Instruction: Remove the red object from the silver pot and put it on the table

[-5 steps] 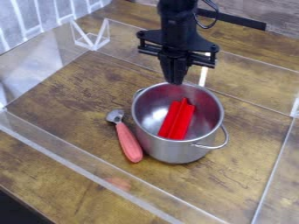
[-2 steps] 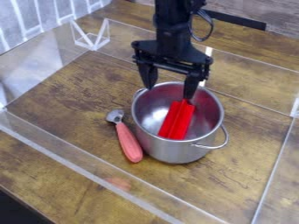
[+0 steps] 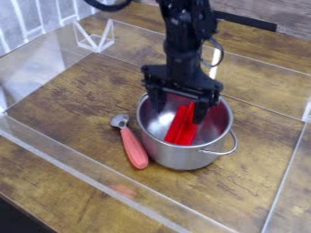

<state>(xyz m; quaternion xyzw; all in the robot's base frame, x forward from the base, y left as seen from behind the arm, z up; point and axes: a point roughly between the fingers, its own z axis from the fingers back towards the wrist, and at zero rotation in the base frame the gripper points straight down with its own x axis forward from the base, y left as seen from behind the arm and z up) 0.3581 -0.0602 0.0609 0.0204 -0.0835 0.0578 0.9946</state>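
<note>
Table: dark brown wood-grain top, clear acrylic walls standing along its edges. Bears every item below.

Silver pot: round shiny steel, upright near the middle of the table, one small side handle showing at its right. The largest item on the surface. Contents: one piece only, the red object.

Gripper: black, pointing straight down from the arm above, jaws spread wide with nothing between them. Its fingers reach down past the pot's rim into the upper part of the bowl, one on each side of the red object's far end. Whether either finger touches the red piece is hard to tell from this angle; it looks apart.

Red object: bright red, elongated, blocky, lying inside the silver pot, leaning from the bottom toward the far wall. Not lifted.

Spoon: salmon handle, metal bowl, flat on the table just beside the pot's left side.

Change against the earlier frames: a second ago the jaws were pressed together and the gripper hung above the pot; now they stand parted and it has sunk to rim level. Pot, red object and spoon have not shifted.
</note>
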